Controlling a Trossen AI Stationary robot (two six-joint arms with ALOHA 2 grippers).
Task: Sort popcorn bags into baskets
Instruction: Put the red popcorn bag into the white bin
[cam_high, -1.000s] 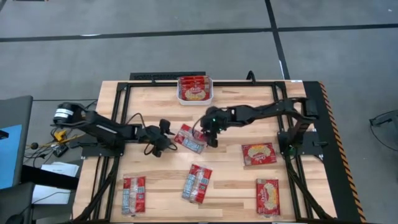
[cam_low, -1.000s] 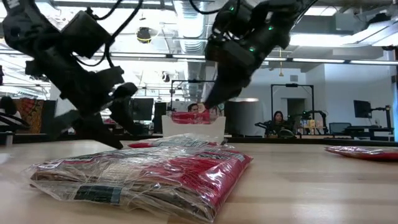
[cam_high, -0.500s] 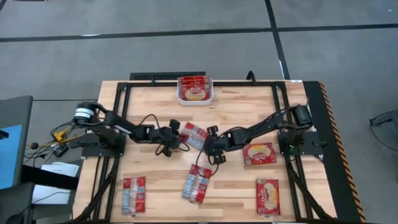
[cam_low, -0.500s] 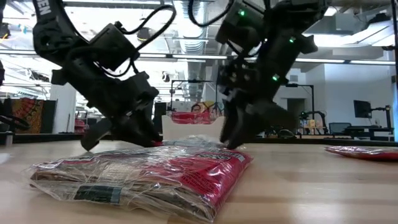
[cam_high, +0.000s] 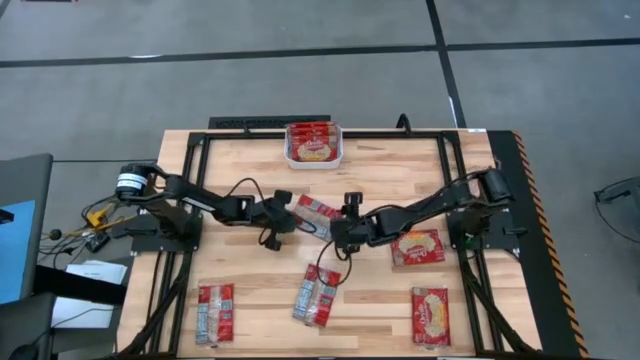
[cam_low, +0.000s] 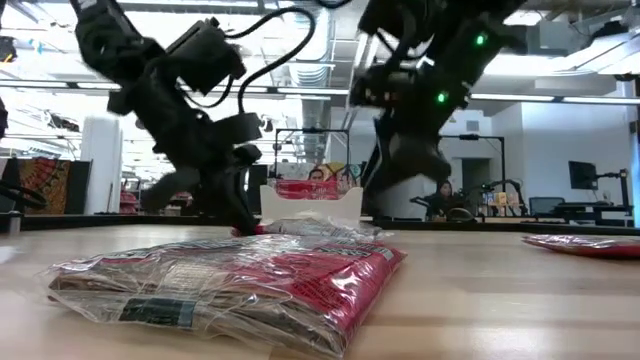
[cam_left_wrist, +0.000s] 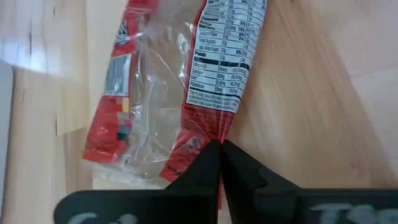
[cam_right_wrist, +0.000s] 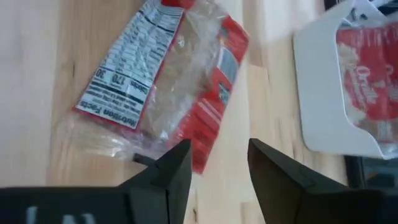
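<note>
While pinched, crinkly flat packet (cam_left_wrist: 180, 81), wood-grain table (cam_left_wrist: 311, 93)

Grey concrete floor (cam_high: 300, 80) with dark seam lines; far open office: exposed ceiling ducts (cam_low: 300, 25), black monitors (cam_low: 583, 175), seated person (cam_low: 443, 195).

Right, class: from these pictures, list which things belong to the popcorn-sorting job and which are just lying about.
Part of the job:
- held popcorn bag, pinched by the shut left gripper
- open right gripper beside it
- four loose popcorn bags
- white basket, bags already inside

Lying about:
- papers and blue panel beside the table
- person in the room behind
</note>
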